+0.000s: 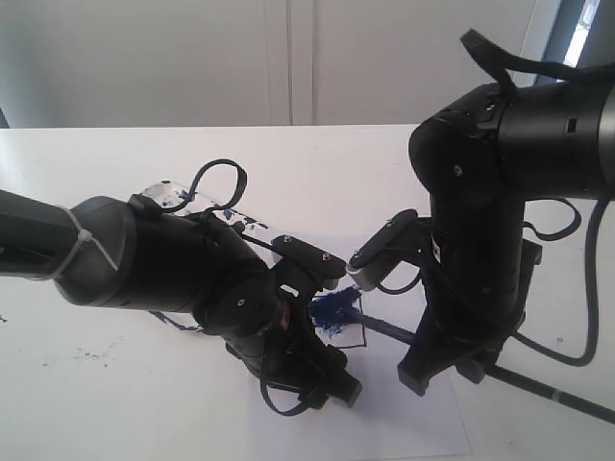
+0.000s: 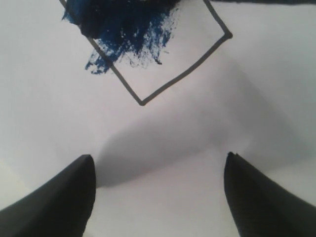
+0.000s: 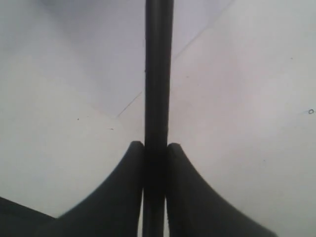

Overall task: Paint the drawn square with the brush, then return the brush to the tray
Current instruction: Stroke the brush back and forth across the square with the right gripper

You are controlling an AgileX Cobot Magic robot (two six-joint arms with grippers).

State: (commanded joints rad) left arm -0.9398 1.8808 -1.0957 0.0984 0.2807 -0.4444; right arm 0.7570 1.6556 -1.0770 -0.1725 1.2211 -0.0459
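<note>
The drawn square (image 1: 346,325) is a black outline on the white paper sheet (image 1: 404,423), with dark blue paint over its far left part. In the left wrist view the square (image 2: 168,59) shows blue strokes spilling past one side. The brush (image 1: 389,331) lies slanted, its tip at the blue patch. My right gripper (image 1: 437,370) is shut on the brush shaft (image 3: 159,74), which runs straight out between the closed jaws (image 3: 156,148). My left gripper (image 1: 322,384) hovers low over the paper just in front of the square, open and empty (image 2: 158,165). The tray (image 1: 168,195) is mostly hidden behind the left arm.
Both arms crowd the table's middle, with cables looping around them. Small dark specks (image 1: 91,355) mark the white table at the left. A wall stands behind the table's far edge.
</note>
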